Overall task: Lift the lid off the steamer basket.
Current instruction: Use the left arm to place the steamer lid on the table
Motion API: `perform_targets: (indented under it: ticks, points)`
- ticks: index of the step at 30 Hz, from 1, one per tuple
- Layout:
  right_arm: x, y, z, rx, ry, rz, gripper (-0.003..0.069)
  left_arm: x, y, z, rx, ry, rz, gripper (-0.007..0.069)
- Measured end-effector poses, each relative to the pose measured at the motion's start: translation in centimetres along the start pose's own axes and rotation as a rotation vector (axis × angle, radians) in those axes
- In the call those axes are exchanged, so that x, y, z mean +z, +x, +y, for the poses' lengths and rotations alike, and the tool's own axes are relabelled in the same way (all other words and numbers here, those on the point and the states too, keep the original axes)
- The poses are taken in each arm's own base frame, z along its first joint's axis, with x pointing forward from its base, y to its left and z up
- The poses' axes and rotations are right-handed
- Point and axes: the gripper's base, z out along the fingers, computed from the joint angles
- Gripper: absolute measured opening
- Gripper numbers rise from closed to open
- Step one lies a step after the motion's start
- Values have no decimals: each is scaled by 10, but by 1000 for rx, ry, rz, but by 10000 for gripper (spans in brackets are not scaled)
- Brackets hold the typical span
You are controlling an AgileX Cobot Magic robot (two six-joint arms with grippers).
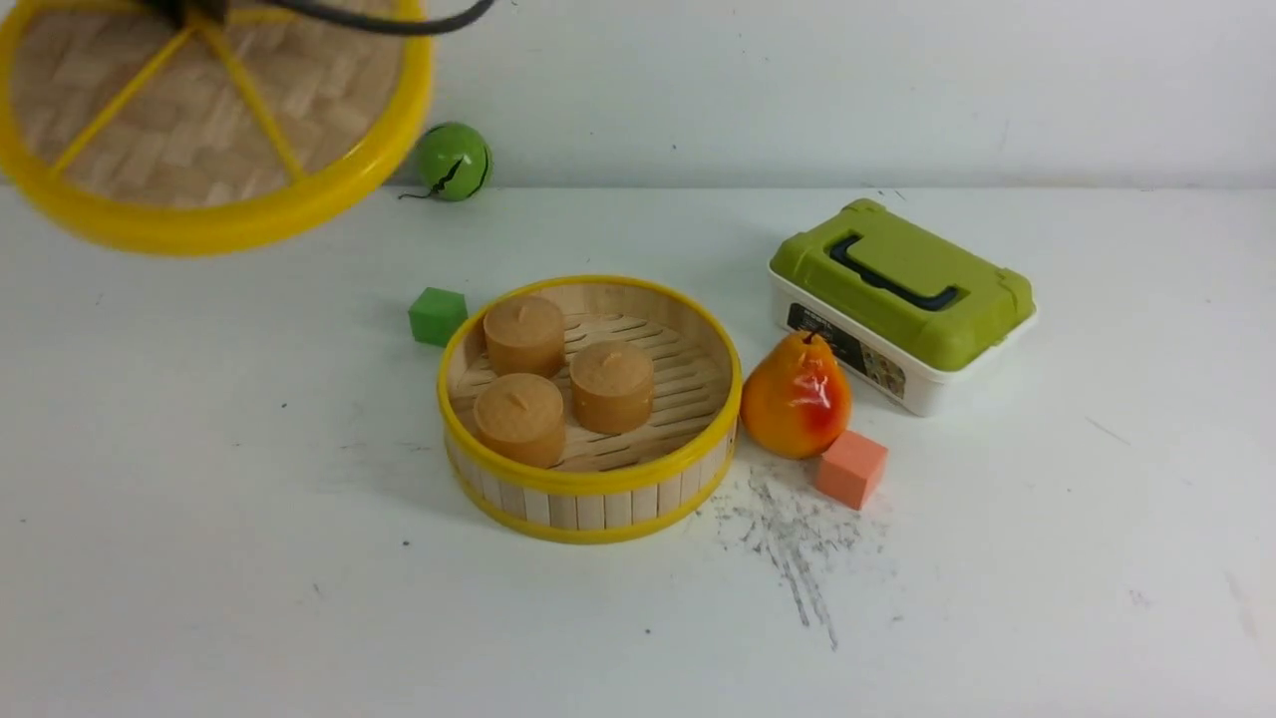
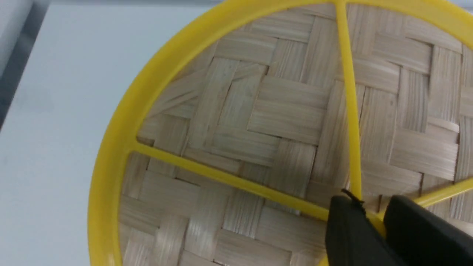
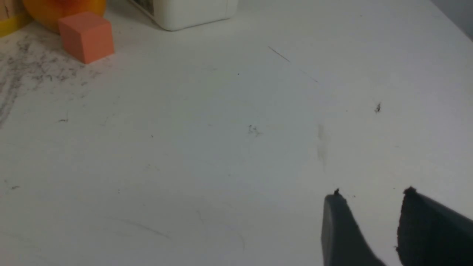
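Three brown cakes (image 1: 611, 384) sit uncovered in the steamer basket (image 1: 598, 507) on the desk (image 1: 199, 519), while the left gripper (image 2: 371, 202) pinches the centre knob of the lid (image 1: 199, 130), held tilted aloft at far left; the right gripper (image 3: 373, 194) hangs spread above the desk.

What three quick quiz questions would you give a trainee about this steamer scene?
1. True or false: the lid rests on the steamer basket.
2. How many brown cakes lie in the basket? A two, B three, C four.
3. Which hand grips the lid?
Key: 1 false, it is held in the air to the basket's left; 2 B; 3 the left hand.
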Motion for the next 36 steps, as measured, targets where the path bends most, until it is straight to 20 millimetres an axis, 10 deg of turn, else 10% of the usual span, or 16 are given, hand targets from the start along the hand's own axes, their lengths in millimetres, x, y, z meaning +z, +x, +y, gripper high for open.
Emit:
perform_targets:
  ticks: [7, 20, 28, 36]
  points:
    - [0, 0, 0, 0, 0, 0, 240, 133, 77, 9, -117, 25, 195, 100]
    - [0, 0, 0, 0, 0, 0, 240, 196, 110, -5, -112, 27, 288, 179]
    - [0, 0, 0, 0, 0, 0, 240, 156, 90, 2, -109, 23, 217, 259]
    - [0, 0, 0, 0, 0, 0, 240, -9, 40, 35, -137, 90, -184, -13]
